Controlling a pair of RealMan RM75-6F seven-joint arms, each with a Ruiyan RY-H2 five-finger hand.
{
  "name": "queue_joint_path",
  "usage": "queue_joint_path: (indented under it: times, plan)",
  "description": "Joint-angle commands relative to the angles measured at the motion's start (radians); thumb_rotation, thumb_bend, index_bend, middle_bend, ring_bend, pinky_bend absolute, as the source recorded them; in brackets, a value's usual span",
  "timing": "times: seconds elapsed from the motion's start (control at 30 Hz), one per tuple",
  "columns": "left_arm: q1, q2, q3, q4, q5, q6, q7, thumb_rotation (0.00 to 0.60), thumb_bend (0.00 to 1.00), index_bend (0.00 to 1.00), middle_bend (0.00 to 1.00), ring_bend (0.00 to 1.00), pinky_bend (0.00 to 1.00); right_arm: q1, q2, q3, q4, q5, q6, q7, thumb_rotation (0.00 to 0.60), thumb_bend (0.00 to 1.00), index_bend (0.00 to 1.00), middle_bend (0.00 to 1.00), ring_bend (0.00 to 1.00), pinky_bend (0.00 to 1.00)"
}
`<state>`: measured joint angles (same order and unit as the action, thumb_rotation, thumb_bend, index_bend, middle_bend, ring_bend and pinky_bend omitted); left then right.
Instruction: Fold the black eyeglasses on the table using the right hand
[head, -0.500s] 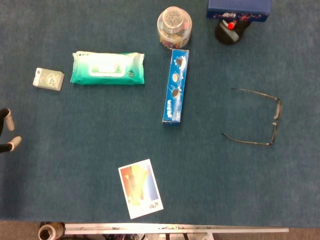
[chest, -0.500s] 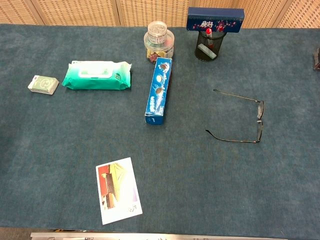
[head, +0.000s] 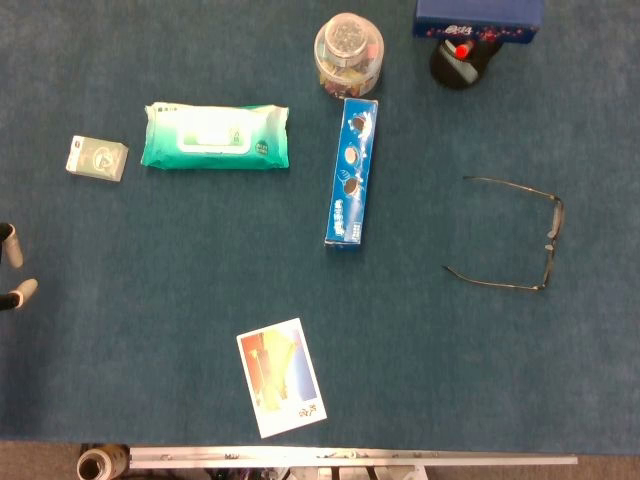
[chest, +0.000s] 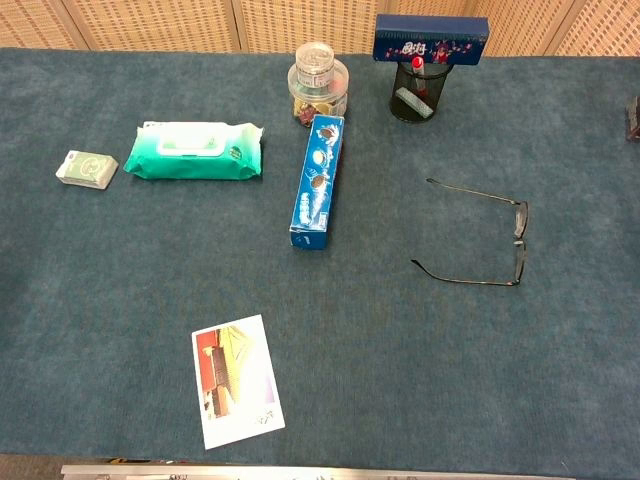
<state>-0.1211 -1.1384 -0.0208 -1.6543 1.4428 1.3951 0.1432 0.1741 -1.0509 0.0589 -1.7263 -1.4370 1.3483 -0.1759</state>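
The black eyeglasses (head: 550, 243) lie unfolded on the blue table cloth at the right, both thin arms stretched out toward the left; in the chest view the eyeglasses (chest: 519, 240) look the same. Nothing touches them. Of my left hand (head: 12, 268), only two pale fingertips show at the left edge of the head view, spread apart with nothing between them. A small dark object (chest: 633, 116) at the right edge of the chest view lies on the table, far from the glasses; my right hand is out of frame.
A blue cookie box (head: 351, 173) lies left of the glasses. A wet-wipes pack (head: 215, 136), a small tissue pack (head: 97, 158), a jar (head: 348, 53), a pen cup (head: 460, 60) under a blue box (head: 478, 17), and a postcard (head: 281, 377) near the front edge.
My left hand's fingertips have slid further left, almost out of the head view. The glasses and everything else lie unmoved.
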Motion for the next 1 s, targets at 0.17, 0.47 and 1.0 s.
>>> queue_joint_path:
  times: [0.17, 0.47, 1.0]
  plan:
    - [0.007, -0.005, 0.013, 0.009, 0.014, 0.006, -0.002, 0.600, 0.05, 0.62, 0.85, 1.00, 0.98, 0.093, 0.070, -0.026, -0.040, -0.047, -0.167, -0.024, 0.600, 0.70, 0.43, 0.43, 0.28, 0.39]
    - [0.030, -0.002, 0.024, 0.006, 0.016, 0.031, 0.003, 0.600, 0.05, 0.62, 0.85, 1.00, 0.98, 0.203, 0.088, -0.038, -0.056, -0.071, -0.344, -0.025, 0.600, 0.65, 0.43, 0.34, 0.22, 0.35]
    - [0.047, 0.003, 0.026, -0.004, 0.006, 0.041, 0.015, 0.600, 0.05, 0.62, 0.85, 1.00, 0.98, 0.344, 0.055, -0.062, -0.044, -0.085, -0.548, -0.020, 0.600, 0.95, 0.35, 0.30, 0.18, 0.30]
